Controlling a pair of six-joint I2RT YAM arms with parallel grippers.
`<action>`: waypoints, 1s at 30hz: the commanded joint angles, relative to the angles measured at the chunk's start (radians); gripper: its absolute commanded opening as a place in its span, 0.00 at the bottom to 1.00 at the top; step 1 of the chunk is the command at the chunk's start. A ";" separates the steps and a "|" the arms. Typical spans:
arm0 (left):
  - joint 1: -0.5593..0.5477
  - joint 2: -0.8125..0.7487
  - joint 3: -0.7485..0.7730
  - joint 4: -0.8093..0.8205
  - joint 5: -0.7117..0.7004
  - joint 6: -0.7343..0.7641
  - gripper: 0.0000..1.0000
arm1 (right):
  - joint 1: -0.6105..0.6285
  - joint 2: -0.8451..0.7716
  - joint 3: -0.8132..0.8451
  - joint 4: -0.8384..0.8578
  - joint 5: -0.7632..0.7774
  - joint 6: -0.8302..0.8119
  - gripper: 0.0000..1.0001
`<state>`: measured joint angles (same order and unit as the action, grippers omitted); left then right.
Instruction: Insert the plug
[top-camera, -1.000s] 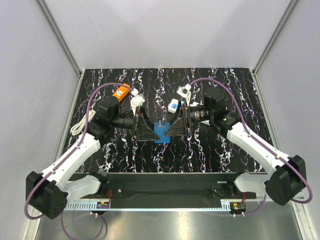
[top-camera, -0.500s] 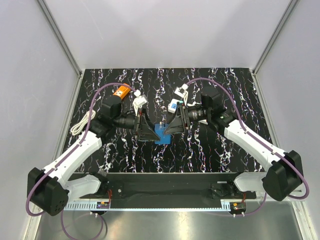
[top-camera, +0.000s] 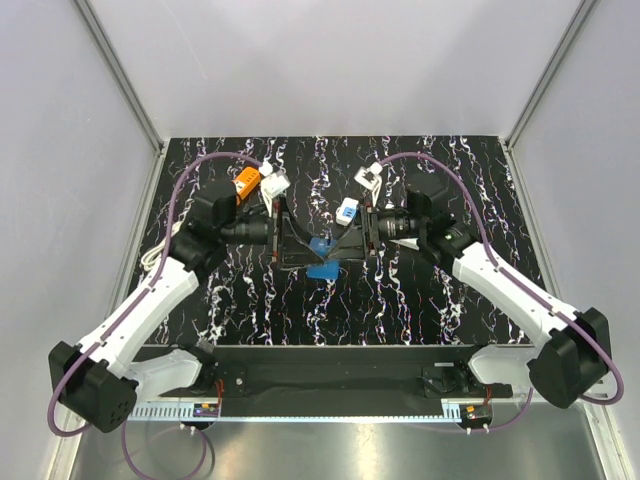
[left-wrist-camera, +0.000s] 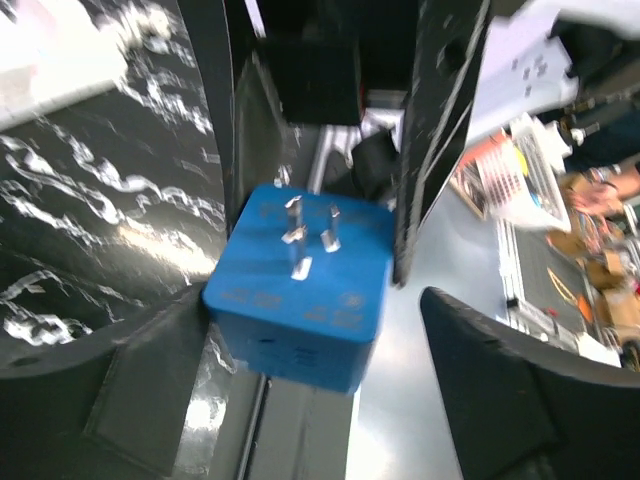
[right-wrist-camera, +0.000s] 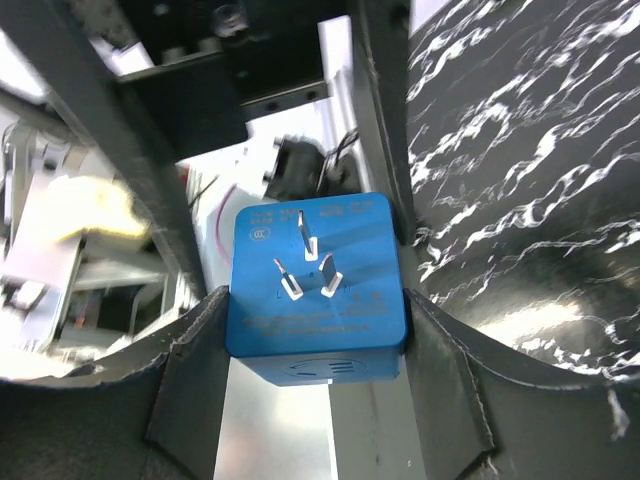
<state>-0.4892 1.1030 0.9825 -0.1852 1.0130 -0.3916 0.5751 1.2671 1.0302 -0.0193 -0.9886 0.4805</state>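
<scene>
- Table (top-camera: 300, 320): both arms meet nose to nose over its centre. Looks like a handover or regrasp.
- Right gripper (right-wrist-camera: 315, 325): closed snug on the blue plug (right-wrist-camera: 330, 220), with a finger against each side.
- Left gripper (left-wrist-camera: 312, 300): spread wide around the same plug. One finger touches, the other stands apart, so no grip.
- Prongs (right-wrist-camera: 328, 275): left exposed for insertion. Can't identify the socket.
</scene>
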 joint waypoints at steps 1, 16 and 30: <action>0.015 -0.034 0.070 0.100 -0.050 -0.090 0.93 | 0.002 -0.083 0.007 0.168 0.118 0.075 0.00; 0.095 -0.091 0.085 0.576 -0.027 -0.476 0.99 | 0.002 -0.092 -0.018 0.882 0.255 0.464 0.00; 0.069 -0.009 -0.014 1.077 -0.137 -0.741 0.99 | 0.023 -0.002 -0.137 1.317 0.458 0.622 0.00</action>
<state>-0.4053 1.0889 0.9703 0.7887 0.9215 -1.1267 0.5888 1.2625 0.8928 1.1423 -0.6189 1.0794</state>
